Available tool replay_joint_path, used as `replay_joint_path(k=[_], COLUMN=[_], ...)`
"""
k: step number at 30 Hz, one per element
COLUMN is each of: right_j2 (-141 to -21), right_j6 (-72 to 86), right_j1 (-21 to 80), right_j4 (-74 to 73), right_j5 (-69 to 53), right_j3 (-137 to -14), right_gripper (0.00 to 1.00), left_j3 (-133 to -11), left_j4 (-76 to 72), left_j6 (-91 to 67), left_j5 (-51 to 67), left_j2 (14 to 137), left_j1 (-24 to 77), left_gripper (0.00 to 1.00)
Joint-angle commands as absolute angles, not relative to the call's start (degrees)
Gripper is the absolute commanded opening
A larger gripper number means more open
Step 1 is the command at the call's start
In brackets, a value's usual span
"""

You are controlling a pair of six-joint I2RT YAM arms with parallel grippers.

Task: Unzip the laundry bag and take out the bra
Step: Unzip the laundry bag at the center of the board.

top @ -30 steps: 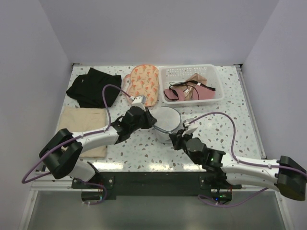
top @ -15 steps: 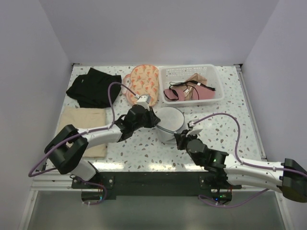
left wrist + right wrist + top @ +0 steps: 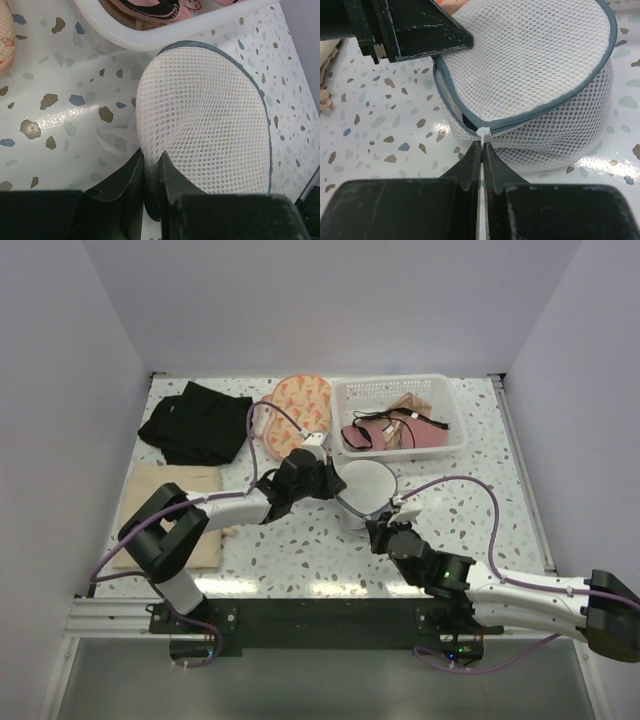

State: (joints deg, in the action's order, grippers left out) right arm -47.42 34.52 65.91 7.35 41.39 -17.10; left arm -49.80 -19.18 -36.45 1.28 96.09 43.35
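The left tool is nearly closed, pinching a fold of the white mesh laundry bag, which bulges straight ahead of its fingers. Past the bag stands a white basket holding pink and beige garments with black straps. The right tool is clamped tight on the white zipper pull at its fingertips, on the bag's grey-blue zip; left of the pull the zip gapes in a dark slit, and what lies inside the bag cannot be made out through the mesh.
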Motion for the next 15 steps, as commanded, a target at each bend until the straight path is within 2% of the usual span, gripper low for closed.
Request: replay_joint_path(k=[1,9,10,13,15], right_j2=[-47.72,-48.51,-48.60,-48.52,-48.43], right_j6=[34.72,34.81,34.72,34.89,34.89], right_j1=[66.09,66.09,66.09,66.09,66.09], right_j4=[9.58,12.13,12.13,12.13,12.30], right_j5=[42.10,42.36,42.36,42.28,42.19], right_j3=[-17.75,-18.02,-18.10,-18.02,-17.84], right_gripper=[0.00,0.00,0.00,0.00,0.00], left_j3=[-52.73,-52.65,-52.39,-51.60,-50.89], left_j4=[-21.01,-19.60,-19.16,-17.32,-16.44], left_j6=[-33.49,-33.93,-34.01,-34.28,-34.54], left_j5=[-2.81,-4.74,-5.09,-7.46,-9.57], left_j2=[97.64,96.60,96.24,94.14,92.20], left_j1=[42.19,42.19,42.19,42.19,42.19], left_gripper=[0.20,0.52,0.60,0.70,0.73])
